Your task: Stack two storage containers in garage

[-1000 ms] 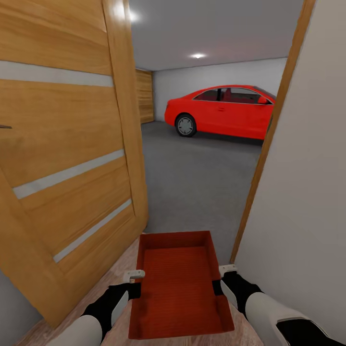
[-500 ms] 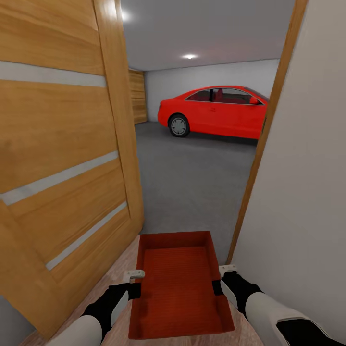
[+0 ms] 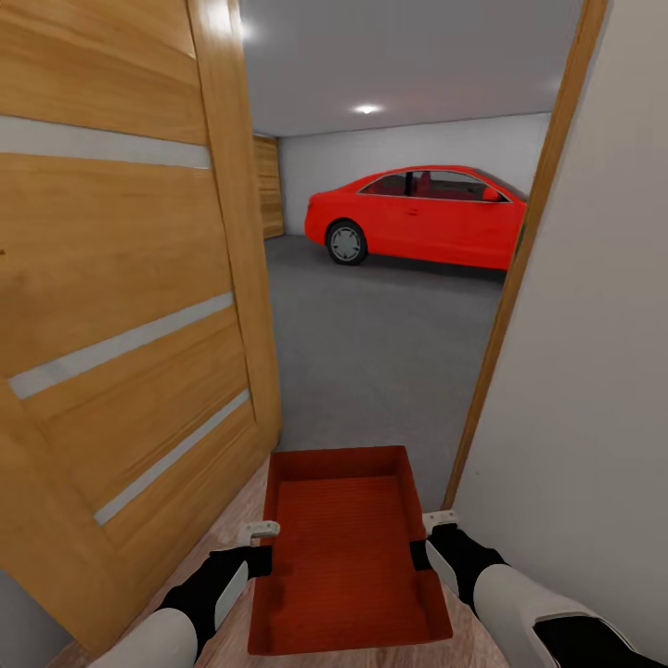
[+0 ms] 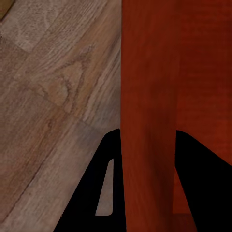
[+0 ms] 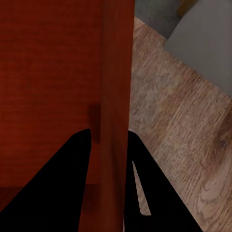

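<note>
One red-orange storage container (image 3: 343,547) hangs level in front of me, held by both arms over the light wood-plank floor (image 3: 230,515) at the doorway. My left gripper (image 3: 264,557) is shut on its left wall, and my right gripper (image 3: 419,549) is shut on its right wall. The left wrist view has the left gripper (image 4: 146,137) straddling the container's wall (image 4: 145,72). In the right wrist view the right gripper (image 5: 110,137) clamps the opposite wall (image 5: 116,63). Beyond the doorway lies the garage with its dark grey floor (image 3: 371,343).
An open wooden door (image 3: 121,278) stands close on my left. A wooden door frame (image 3: 506,306) and a cream wall (image 3: 594,371) are close on my right. A red car (image 3: 417,218) is parked at the far side, next to a wooden panelled door (image 3: 267,186).
The whole view has shifted a little, so the camera has moved at the doorway. The container sits the same in both grippers.
</note>
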Available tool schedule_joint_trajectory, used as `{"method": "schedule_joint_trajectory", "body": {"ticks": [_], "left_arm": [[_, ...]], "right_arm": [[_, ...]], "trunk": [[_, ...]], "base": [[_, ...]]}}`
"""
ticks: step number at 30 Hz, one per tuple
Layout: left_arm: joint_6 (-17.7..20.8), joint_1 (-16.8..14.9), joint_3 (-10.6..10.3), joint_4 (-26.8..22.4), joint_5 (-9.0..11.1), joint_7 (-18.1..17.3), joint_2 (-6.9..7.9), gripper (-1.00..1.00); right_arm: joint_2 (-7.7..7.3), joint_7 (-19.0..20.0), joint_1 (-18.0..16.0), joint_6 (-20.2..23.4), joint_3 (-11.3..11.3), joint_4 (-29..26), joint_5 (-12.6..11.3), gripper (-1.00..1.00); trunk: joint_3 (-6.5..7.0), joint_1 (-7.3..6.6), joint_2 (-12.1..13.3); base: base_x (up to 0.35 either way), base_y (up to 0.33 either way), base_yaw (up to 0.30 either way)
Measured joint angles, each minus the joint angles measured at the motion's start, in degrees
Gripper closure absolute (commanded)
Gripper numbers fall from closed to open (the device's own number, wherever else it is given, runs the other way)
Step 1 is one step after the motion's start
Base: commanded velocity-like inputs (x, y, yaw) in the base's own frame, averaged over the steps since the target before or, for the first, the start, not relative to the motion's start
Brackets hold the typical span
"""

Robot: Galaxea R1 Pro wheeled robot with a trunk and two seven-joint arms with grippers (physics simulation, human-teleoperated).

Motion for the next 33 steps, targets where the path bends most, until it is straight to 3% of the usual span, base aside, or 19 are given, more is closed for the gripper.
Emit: {"method": "schedule_joint_trajectory", "body": {"ticks": [8,24,33], "left_arm": [[-0.01,0.01,0.00,0.01,-0.01,-0.01,0.00,1.00],[-0.01,0.02,-0.02,0.01,0.00,-0.01,0.00,1.00],[0.00,0.03,-0.02,0.00,0.00,0.01,0.00,1.00]], "right_arm": [[0.00,-0.01,0.01,0.00,0.01,0.00,-0.02,1.00],[0.00,-0.01,0.00,0.00,0.04,0.00,-0.02,1.00],[0.00,0.00,0.00,0.00,0.05,0.00,-0.02,1.00]], "trunk": [[0.00,0.00,0.00],[0.18,0.00,0.00],[0.20,-0.03,0.00]], "base": [[0.000,0.057,-0.015],[0.004,0.002,-0.156],[0.176,0.110,-0.010]]}}
